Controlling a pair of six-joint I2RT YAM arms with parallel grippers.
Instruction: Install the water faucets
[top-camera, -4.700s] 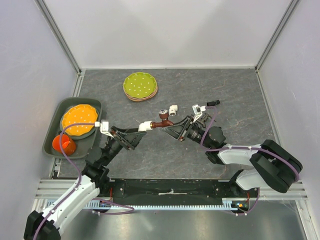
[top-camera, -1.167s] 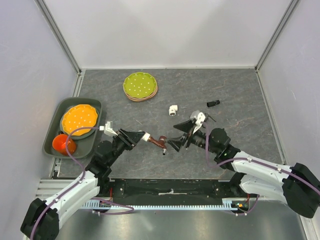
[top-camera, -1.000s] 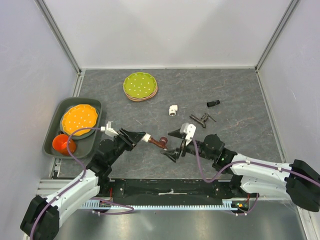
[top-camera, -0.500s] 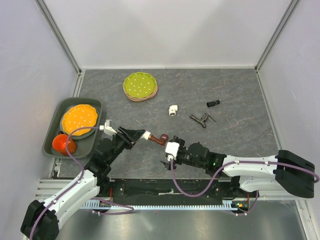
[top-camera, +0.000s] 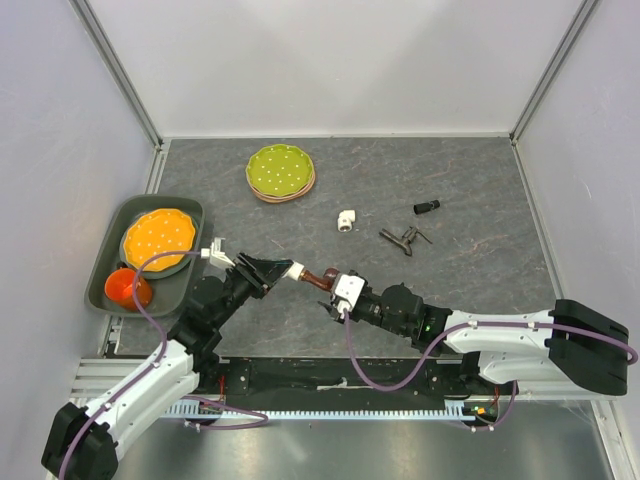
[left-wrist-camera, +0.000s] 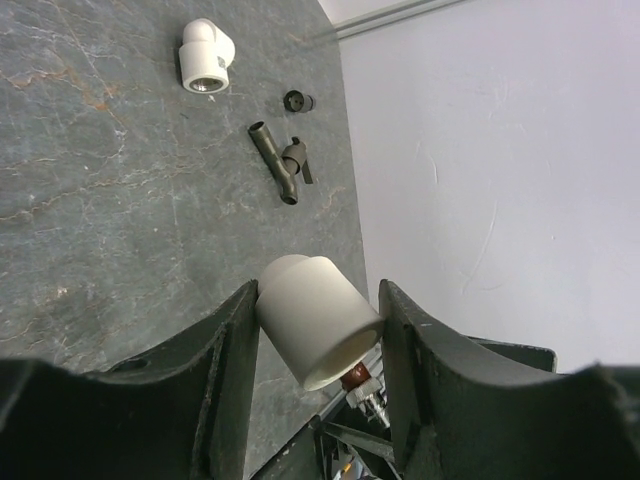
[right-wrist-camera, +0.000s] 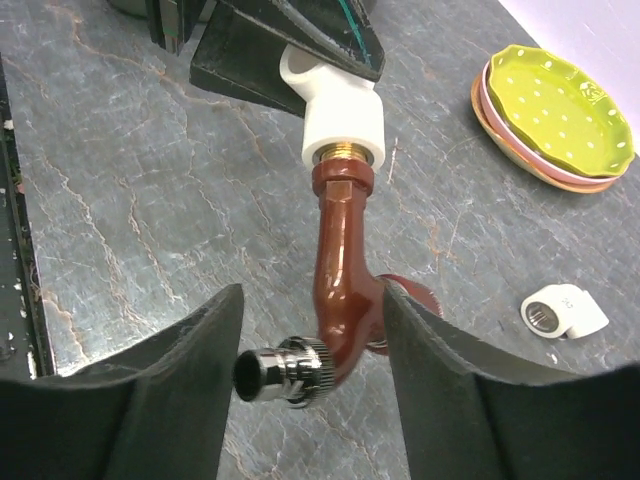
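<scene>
My left gripper (top-camera: 272, 269) is shut on a white elbow fitting (top-camera: 291, 271) and holds it above the table. The reddish-brown faucet (top-camera: 318, 280) sits by its brass thread in that fitting. In the right wrist view the faucet (right-wrist-camera: 343, 255) hangs from the fitting (right-wrist-camera: 338, 118), chrome spout tip toward the camera. My right gripper (right-wrist-camera: 312, 335) is open with its jaws on either side of the faucet's lower body. In the left wrist view the fitting (left-wrist-camera: 315, 318) fills the jaws. The dark grey faucet (top-camera: 402, 239) lies loose on the table at the right; it also shows in the left wrist view (left-wrist-camera: 279, 166).
A loose white elbow fitting (top-camera: 346, 219) and a short black cylinder (top-camera: 427, 207) lie behind the arms. A stack of plates with a green one on top sits at the back. A dark tray (top-camera: 105, 296) at the left holds an orange plate (top-camera: 158, 240) and an orange cup (top-camera: 127, 288).
My right gripper has let go of the reddish-brown faucet. It has moved down and toward the front and put its open jaws back around the reddish-brown faucet. The left arm has barely moved.
</scene>
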